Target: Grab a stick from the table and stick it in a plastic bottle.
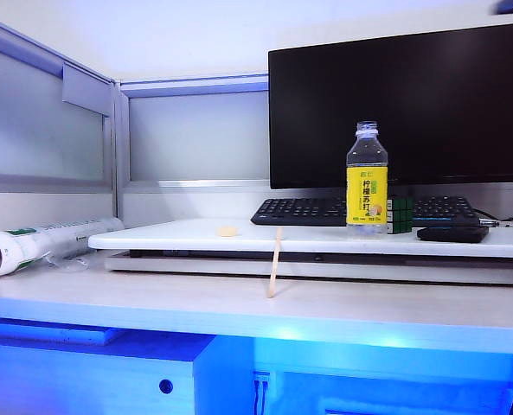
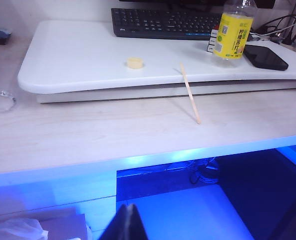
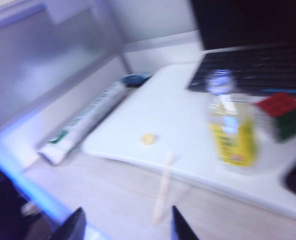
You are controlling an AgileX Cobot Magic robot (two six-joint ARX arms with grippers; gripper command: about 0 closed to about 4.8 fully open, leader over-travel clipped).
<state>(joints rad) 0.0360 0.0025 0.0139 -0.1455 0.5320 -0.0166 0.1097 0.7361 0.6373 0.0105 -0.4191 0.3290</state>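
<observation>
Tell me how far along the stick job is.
Nothing is done yet: the stick leans on the raised board's edge, and the plastic bottle stands uncapped and stick-free. In hand: the right end effector hangs open above the stick; the left end effector is in front of the table. Grasping and inserting remain.

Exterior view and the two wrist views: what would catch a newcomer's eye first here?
The plastic bottle with its bright yellow label stands uncapped on the raised white board, before a big dark monitor. The stick leans from the desk up against the board's front edge. The right gripper, open, hovers short of the stick; the left gripper hangs out past the desk edge.
</observation>
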